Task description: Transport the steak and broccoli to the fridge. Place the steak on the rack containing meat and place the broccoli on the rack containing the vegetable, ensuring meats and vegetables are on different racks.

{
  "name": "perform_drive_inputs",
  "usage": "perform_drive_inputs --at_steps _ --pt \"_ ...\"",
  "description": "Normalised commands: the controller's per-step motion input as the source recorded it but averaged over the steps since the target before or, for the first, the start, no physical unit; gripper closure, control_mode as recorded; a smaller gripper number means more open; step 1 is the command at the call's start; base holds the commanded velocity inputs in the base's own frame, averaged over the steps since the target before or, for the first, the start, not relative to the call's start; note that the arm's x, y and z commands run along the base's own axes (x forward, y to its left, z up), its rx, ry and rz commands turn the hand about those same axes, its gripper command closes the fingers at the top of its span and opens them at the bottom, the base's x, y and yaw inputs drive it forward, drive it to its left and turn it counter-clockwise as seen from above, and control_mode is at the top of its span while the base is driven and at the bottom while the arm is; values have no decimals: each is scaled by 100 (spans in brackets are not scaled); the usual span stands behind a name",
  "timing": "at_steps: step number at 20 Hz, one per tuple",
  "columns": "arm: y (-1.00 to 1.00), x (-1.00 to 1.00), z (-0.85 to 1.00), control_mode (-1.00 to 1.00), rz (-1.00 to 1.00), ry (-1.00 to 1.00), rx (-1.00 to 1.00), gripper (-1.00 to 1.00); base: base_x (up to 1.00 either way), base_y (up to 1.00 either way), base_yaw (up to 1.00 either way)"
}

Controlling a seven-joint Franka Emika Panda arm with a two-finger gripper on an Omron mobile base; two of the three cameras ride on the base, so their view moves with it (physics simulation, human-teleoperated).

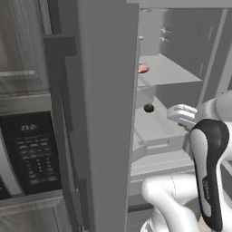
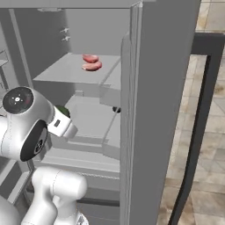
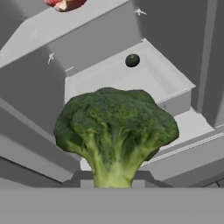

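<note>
gripper (image 3: 113, 186): clenched on the broccoli (image 3: 114, 129) by its stem, head up; fingertips visible on either side of the stem base in the hand view.
position: hand sits at the open fridge (image 1: 106, 113) mouth, level with the lower shelf (image 1: 156, 122), just outside its front edge.
steak: looks already placed. Two pink pieces lie on the upper shelf (image 2: 70, 70), the steak (image 2: 92, 66) in front of the other meat piece (image 2: 90, 58), touching or nearly so.
target: lower shelf holds the dark round vegetable (image 3: 132, 60) toward the back. That's the veg rack.
step: carry the broccoli in over the lower shelf lip and set it down.
how: advance straight in and clear the raised front lip first; aim for bare shelf in front of the dark vegetable, well apart from it. Lower until the floret rests, then release.
risk: top-heavy head may roll when released; wrist could clip the shelf above.
</note>
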Motion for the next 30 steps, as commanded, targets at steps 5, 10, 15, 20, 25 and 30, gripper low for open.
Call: perform_drive_inputs --at_steps 5,10,15,20,25,30 --pt "0 0 0 100 0 0 0 100 27 -19 14" --pt "0 0 0 100 0 0 0 100 51 0 15" --pt "0 0 0 100 0 0 0 100 40 0 15" --pt "0 0 0 100 0 0 0 100 32 0 19" --pt "0 0 0 100 0 0 0 100 33 0 25" --pt "0 0 0 100 0 0 0 100 46 0 27"
